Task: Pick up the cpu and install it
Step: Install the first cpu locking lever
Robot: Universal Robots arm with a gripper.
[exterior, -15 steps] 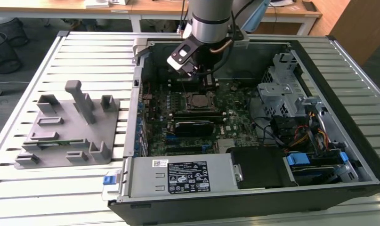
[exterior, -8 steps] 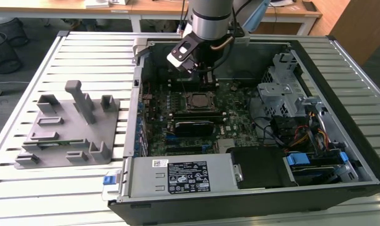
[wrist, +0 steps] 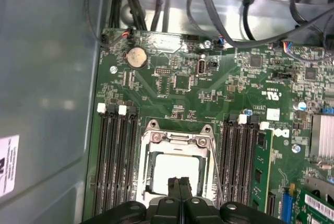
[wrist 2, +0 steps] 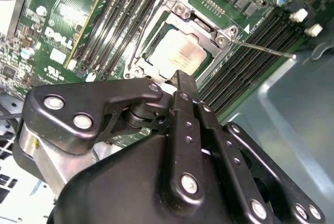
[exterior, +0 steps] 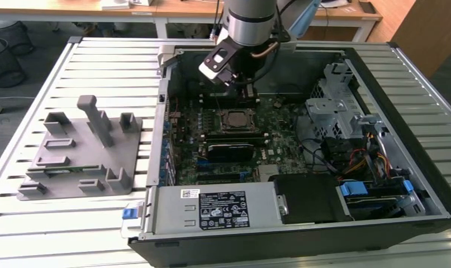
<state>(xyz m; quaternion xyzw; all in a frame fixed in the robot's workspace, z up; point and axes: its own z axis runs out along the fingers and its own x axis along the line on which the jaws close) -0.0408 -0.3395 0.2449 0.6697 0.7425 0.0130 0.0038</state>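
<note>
The gripper [wrist 2: 180, 78] is hanging with fingers pressed together, empty, right over the cpu [wrist 2: 177, 57] lying in the socket [wrist 2: 183, 9]; seating is probably calling for level, gentle pressure.

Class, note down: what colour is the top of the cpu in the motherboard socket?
The cpu top is silvery-grey; clearest in the second wrist view.

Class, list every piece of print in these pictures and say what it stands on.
Black label on the silver box: too small to read.
Barcode sticker beside it: too small to read.
White lettering on the motherboard: a maker's mark, not quoted.
Wall sticker on the case wall: too small to read.
cpu: markings too faint to read.
</note>
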